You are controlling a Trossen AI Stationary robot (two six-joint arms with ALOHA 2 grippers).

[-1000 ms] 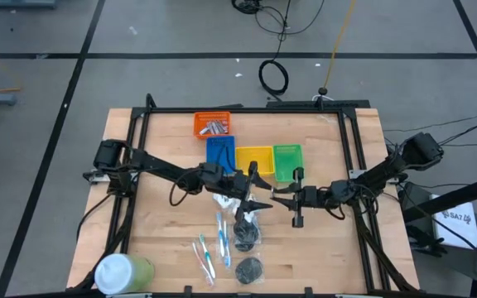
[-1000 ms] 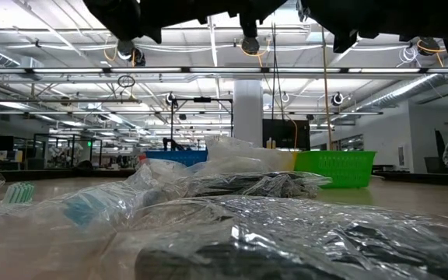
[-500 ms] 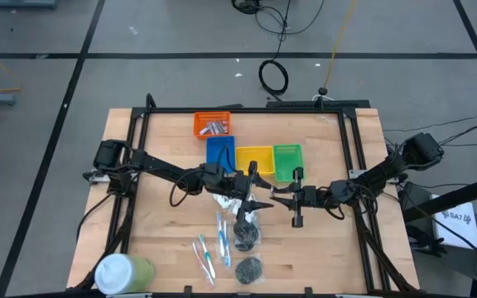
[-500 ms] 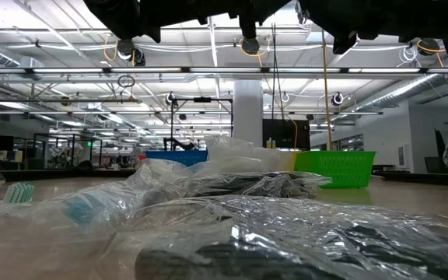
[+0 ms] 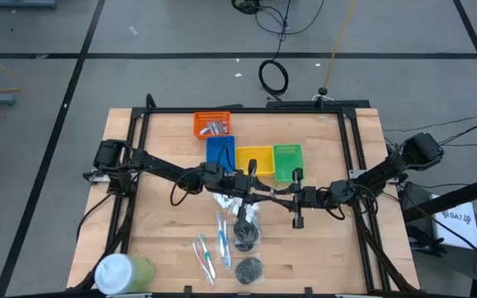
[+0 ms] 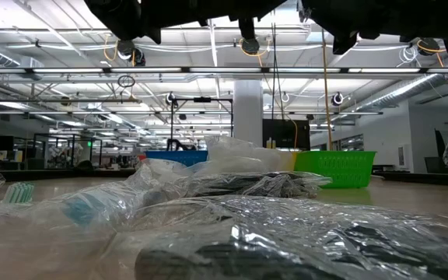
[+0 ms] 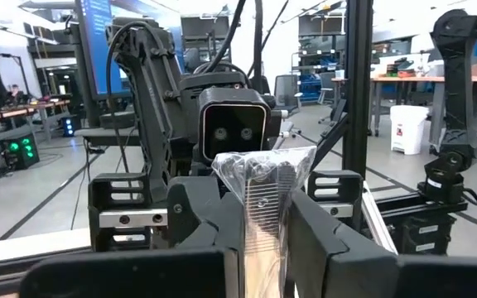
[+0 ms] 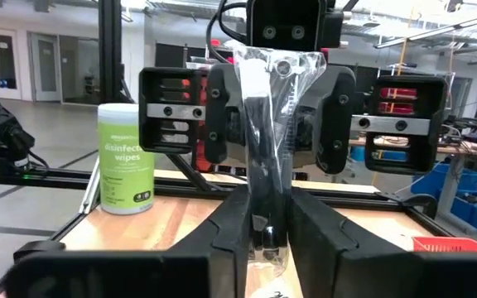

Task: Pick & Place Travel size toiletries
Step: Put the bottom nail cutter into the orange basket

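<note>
Above the table's middle, a clear packet (image 5: 267, 195) with a dark ribbed item inside hangs between my two grippers. My left gripper (image 5: 257, 194) comes at it from the table's left and my right gripper (image 5: 277, 196) from the right; both are shut on it. Below them on the wood lie a white wrinkly packet (image 5: 224, 201), toothbrushes in clear wrap (image 5: 209, 248) and two dark discs (image 5: 245, 236) (image 5: 249, 269). My left gripper pinches one end of the clear packet (image 7: 263, 228) between its two fingers, coming level from the table's left. The rest of the packet (image 7: 265, 170) sticks out past the fingertips, clear of the table. My right gripper pinches the packet's other end (image 8: 263, 211) between its two fingers, level from the table's right. The packet's crumpled plastic (image 8: 276, 70) reaches on toward the left gripper.
Orange (image 5: 212, 124), blue (image 5: 220, 151), yellow (image 5: 253, 157) and green (image 5: 286, 160) trays stand at the far middle. A green wipes cylinder with a white cap (image 5: 122, 271) stands at the near left corner. A black frame (image 5: 131, 165) runs around the table.
My left gripper has shut on the clear packet that my right gripper holds; its fingers stood spread on either side of it before. Neither arm has shifted, and the packet stays where it was.
</note>
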